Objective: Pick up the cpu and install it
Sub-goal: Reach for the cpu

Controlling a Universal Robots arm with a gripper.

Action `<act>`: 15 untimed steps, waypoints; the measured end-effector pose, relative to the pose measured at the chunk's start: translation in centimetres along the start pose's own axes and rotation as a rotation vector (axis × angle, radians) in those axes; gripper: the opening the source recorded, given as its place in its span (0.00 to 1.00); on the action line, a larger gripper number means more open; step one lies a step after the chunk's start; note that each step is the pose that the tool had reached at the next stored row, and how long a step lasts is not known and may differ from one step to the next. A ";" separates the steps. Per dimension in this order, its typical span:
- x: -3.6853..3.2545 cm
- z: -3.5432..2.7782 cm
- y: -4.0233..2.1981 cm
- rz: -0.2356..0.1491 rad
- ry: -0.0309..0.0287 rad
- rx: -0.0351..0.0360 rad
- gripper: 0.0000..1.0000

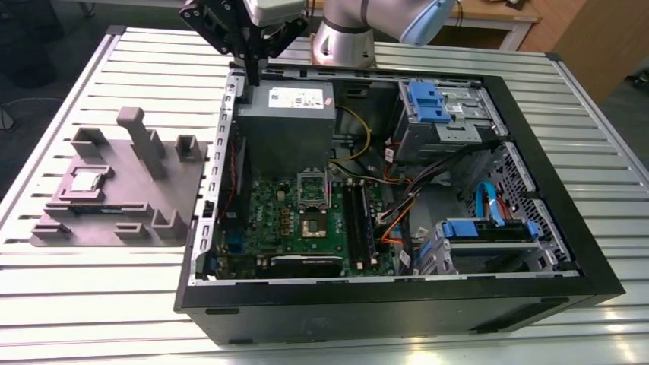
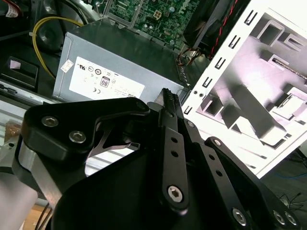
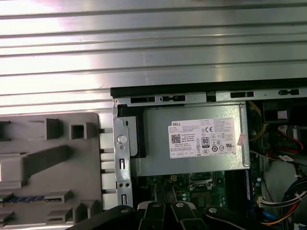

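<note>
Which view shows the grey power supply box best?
The first wrist view: the power supply box faces the camera, labelled side fully visible. The exterior view shows it slanted, the gripper beside its corner; in the second wrist view the gripper hides one edge.

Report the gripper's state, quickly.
Gripper: closed, holding nothing; the cpu lies on the grey fixture.
</note>
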State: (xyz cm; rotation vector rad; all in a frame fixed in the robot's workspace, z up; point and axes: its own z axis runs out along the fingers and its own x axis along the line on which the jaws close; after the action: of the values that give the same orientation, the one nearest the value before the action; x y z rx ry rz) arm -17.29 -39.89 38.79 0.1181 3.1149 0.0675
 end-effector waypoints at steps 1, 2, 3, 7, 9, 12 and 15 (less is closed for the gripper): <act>0.03 0.00 0.00 0.000 0.0000 0.0000 0.10; 0.05 0.00 0.00 0.000 0.0000 0.0000 0.10; 0.07 0.00 0.00 0.000 0.0000 0.0000 0.10; 0.18 0.00 -0.01 0.000 0.0000 0.0000 0.10; 0.23 -0.01 -0.02 0.000 0.0000 0.0000 0.10; 0.30 -0.01 -0.02 0.000 0.0000 0.0000 0.10; 0.38 -0.01 -0.03 0.000 0.0000 0.0000 0.10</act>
State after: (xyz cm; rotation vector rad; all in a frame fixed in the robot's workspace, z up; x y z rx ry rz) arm -17.68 -39.89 38.79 0.1181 3.1149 0.0676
